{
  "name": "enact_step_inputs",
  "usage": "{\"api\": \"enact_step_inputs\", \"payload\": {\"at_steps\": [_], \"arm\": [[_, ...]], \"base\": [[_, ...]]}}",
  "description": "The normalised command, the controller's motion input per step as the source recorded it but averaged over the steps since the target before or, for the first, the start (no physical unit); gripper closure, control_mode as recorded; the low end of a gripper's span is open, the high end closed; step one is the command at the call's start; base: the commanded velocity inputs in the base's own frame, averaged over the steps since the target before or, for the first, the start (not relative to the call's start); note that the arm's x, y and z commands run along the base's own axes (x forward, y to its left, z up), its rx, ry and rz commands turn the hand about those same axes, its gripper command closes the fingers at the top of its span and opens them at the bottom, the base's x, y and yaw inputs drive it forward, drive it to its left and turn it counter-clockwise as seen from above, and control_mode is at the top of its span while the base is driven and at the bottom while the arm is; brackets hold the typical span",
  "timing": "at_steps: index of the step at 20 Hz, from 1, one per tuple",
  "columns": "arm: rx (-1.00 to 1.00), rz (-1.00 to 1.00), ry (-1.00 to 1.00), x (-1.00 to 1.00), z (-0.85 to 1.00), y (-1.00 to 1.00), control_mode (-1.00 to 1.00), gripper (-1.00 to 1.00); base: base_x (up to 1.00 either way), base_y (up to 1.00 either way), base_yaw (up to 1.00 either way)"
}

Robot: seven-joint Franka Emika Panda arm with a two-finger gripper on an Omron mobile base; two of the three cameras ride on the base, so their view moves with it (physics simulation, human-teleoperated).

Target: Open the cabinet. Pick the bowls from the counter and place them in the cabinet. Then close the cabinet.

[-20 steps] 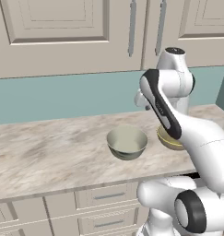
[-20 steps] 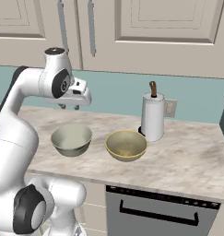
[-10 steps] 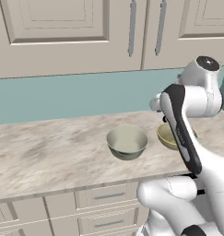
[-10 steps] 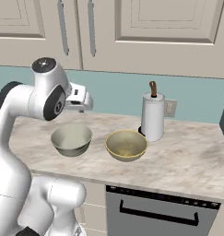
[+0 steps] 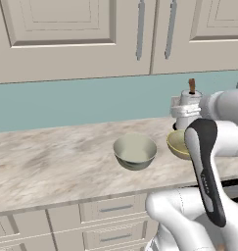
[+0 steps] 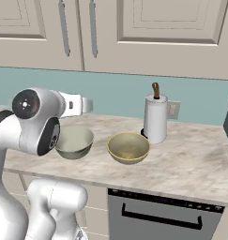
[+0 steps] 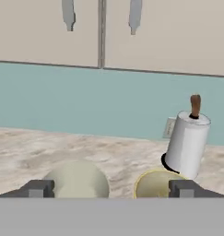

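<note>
The cabinet [image 5: 66,34] [image 6: 171,23] [image 7: 178,37] hangs over the counter [image 5: 52,162] [image 6: 195,157] with both doors closed and grey bar handles [image 5: 140,29] side by side. Two bowls stand upright on the counter: a greyish-white bowl [image 5: 135,151] [image 6: 74,140] [image 7: 79,179] and, to its right, a tan-yellow bowl [image 5: 178,143] [image 6: 128,147] [image 7: 155,184], partly behind my arm in the left base view. My gripper [image 7: 111,189] is open and holds nothing. It hovers above the bowls, pointing level at the wall, one fingertip over each bowl.
A white paper towel roll [image 5: 190,107] [image 6: 155,121] [image 7: 187,145] on a brown-topped holder stands behind the tan bowl, near a wall socket [image 6: 173,110]. Drawers [image 5: 115,208] sit under the counter on the left, an oven front [image 6: 162,215] on the right.
My arm has folded downward, its elbow dropping from cabinet height to counter level. The hand stays near the same spot above the bowls. Bowls and cabinet doors are unchanged.
</note>
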Motion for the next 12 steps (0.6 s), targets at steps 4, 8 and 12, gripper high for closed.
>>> {"api": "enact_step_inputs", "payload": {"at_steps": [4, 8, 12], "arm": [[0.0, 0.0, -0.38, -0.02, 0.67, 0.0, -1.0, -1.0], [0.02, 0.0, -0.38, 0.0, 0.66, 0.0, -1.0, -1.0], [0.03, 0.0, -0.36, 0.0, 0.63, 0.0, -1.0, -1.0]], "base": [[0.0, 0.0, 0.0], [0.0, 0.0, 0.0], [0.0, 0.0, 0.0]]}}
